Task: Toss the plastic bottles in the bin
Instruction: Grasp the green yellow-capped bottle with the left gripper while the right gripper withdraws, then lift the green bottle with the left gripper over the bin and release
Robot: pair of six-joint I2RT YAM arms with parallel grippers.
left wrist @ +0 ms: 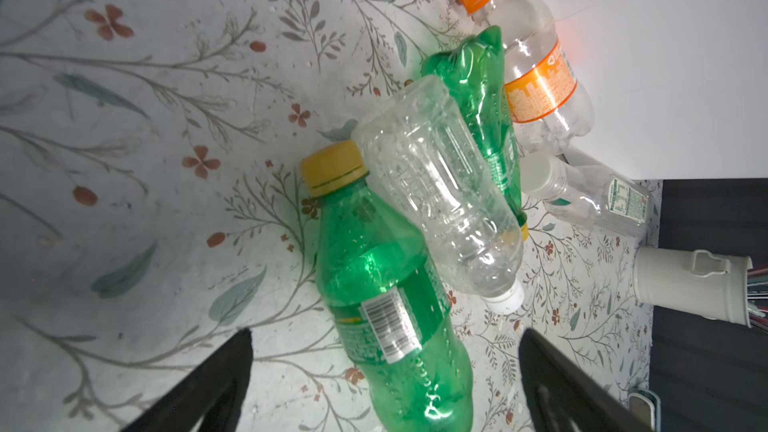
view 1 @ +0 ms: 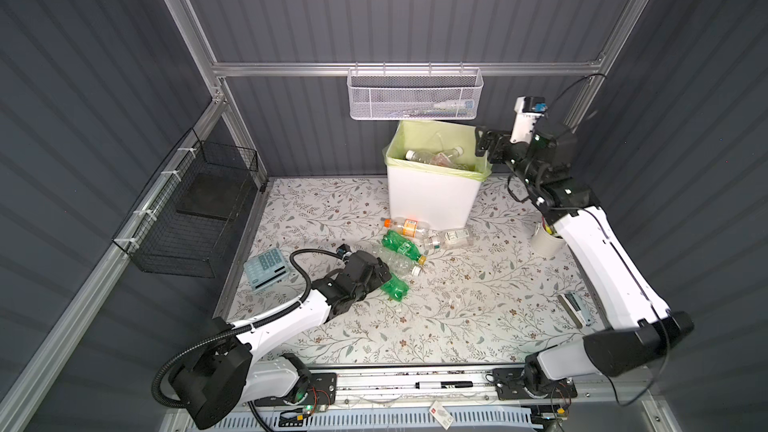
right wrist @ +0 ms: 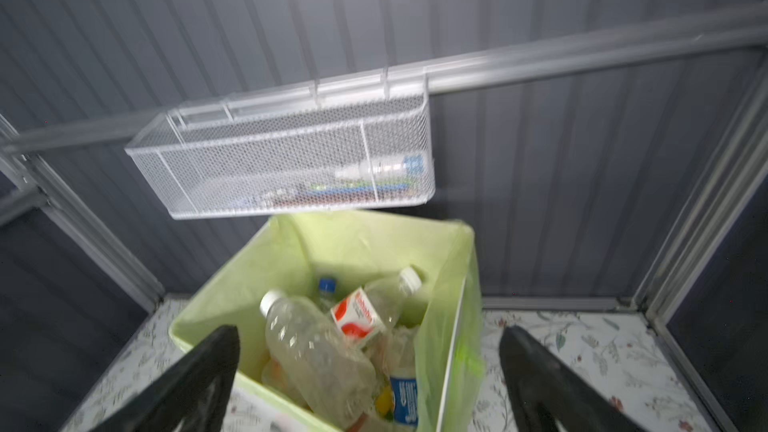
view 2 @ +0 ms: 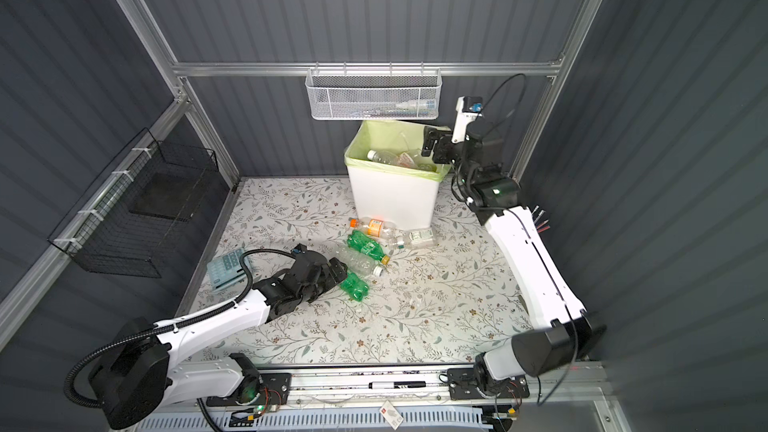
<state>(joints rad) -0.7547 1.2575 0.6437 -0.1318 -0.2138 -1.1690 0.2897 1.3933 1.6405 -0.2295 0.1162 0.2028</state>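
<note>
Hovering over bin (view 1: 432,201) with right gripper (view 1: 483,142) agape, empty; next, closing wide-open left gripper (left wrist: 385,332) squarely around green bottle (left wrist: 374,276).

the plastic bottles (left wrist: 440,201) look glossy and clear or green. the bin (view 1: 432,197) is smooth white plastic with a thin filmy liner. the mesh basket (view 1: 415,95) is white wire.

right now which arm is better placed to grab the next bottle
Left. The left claw is open at the green plastic bottle with the yellow cap, which lies between its jaws in the left wrist view. The right claw hangs open and empty over the tall white bin.
</note>
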